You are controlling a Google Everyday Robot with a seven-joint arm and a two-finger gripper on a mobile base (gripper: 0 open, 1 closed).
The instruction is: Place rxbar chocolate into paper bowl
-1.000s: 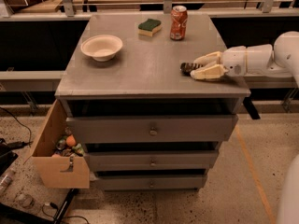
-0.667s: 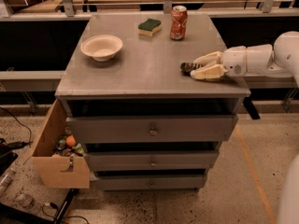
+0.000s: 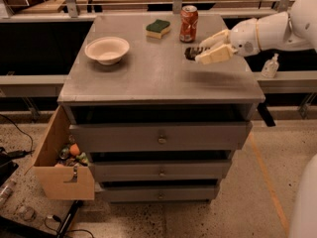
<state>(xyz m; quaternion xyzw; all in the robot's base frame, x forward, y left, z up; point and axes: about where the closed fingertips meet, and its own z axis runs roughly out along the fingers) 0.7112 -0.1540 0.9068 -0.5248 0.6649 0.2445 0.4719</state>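
The off-white paper bowl (image 3: 107, 49) sits at the back left of the grey cabinet top (image 3: 148, 78). My gripper (image 3: 204, 49) is on the right, raised above the top just in front of the soda can. Its pale fingers (image 3: 216, 54) are shut on the dark rxbar chocolate (image 3: 191, 52), whose end pokes out to the left between them. The bar is off the surface and well to the right of the bowl.
A red soda can (image 3: 188, 24) stands at the back right, close behind the gripper. A green-and-yellow sponge (image 3: 158, 28) lies left of it. An open cardboard box stands at the lower left with small items inside.
The gripper has lifted the rxbar chocolate off the cabinet top and carried it up and slightly left, toward the can.
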